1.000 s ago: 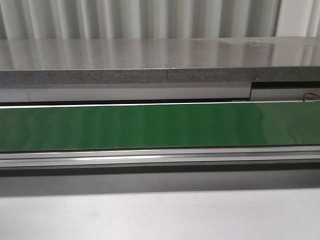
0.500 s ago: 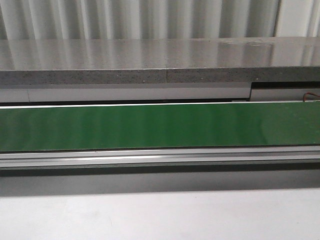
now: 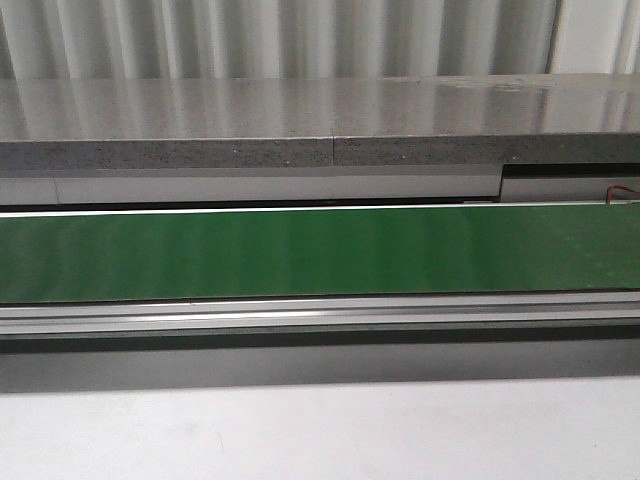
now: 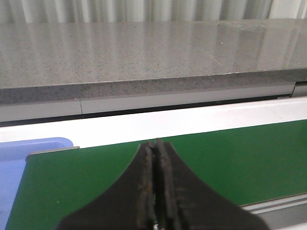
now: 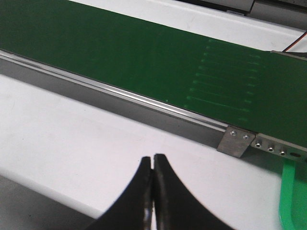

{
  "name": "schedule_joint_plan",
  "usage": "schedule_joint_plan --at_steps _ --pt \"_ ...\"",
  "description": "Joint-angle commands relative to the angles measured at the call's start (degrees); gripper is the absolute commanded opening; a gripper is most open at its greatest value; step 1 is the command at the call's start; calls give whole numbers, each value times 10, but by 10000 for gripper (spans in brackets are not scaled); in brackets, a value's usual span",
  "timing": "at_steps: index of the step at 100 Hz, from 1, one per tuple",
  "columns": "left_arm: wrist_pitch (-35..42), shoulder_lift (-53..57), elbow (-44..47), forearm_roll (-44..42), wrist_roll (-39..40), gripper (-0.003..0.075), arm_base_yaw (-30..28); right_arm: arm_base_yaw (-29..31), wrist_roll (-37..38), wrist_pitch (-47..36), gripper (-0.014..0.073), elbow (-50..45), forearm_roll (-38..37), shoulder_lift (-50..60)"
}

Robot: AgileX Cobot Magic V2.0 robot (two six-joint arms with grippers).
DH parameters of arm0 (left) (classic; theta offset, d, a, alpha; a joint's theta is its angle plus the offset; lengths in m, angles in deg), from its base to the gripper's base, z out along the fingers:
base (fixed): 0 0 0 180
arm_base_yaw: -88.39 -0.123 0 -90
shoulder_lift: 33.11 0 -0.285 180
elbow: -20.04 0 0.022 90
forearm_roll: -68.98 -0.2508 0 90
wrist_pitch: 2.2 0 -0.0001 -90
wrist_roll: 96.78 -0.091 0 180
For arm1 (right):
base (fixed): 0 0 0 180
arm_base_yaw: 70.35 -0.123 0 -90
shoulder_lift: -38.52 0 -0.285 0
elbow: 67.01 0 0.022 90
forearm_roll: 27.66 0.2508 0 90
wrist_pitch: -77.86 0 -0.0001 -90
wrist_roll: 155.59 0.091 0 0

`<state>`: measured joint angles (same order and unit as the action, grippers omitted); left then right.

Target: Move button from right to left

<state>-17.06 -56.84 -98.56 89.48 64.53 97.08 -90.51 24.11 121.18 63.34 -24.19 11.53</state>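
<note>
The button shows in no view. My left gripper (image 4: 155, 143) is shut and empty, its black fingers pressed together over the green conveyor belt (image 4: 230, 153). My right gripper (image 5: 153, 158) is shut and empty above the white table top (image 5: 72, 124), on the near side of the belt (image 5: 144, 52). Neither gripper shows in the front view, where only the belt (image 3: 320, 250) runs across.
A grey stone shelf (image 3: 320, 125) runs behind the belt. An aluminium rail (image 3: 320, 315) edges the belt's near side. A blue tray (image 4: 19, 158) lies at the belt's left end. A metal end bracket (image 5: 236, 141) and a green plastic piece (image 5: 290, 196) sit at its right end.
</note>
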Motion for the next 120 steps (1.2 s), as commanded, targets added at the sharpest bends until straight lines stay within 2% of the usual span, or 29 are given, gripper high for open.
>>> schedule_joint_plan --at_steps 1,16,20,27,35,55,78,83,120 --pt "48 14 -5 6 7 -20 4 -1 -3 -38 -66 14 -6 -3" --pt "58 45 23 1 8 -20 4 -1 -3 -38 -66 14 -6 -3" --pt "63 51 31 -33 18 -20 1 -1 -3 -38 -66 14 -6 -3" --pt "76 62 45 -123 104 -20 -8 -1 -3 -38 -66 14 -6 -3" --pt "77 77 59 -173 187 -20 -18 -1 -3 -38 -66 14 -6 -3" --pt "95 131 103 -229 187 -20 -49 -1 -3 -38 -66 14 -6 -3" --pt "135 181 184 -225 187 -20 -66 -1 -3 -36 -66 14 -6 -3" --pt "104 181 182 -223 187 -20 -66 -1 -3 -37 -66 14 -6 -4" --pt "100 181 183 -223 187 -20 -65 -1 -3 -37 -66 14 -6 -4"
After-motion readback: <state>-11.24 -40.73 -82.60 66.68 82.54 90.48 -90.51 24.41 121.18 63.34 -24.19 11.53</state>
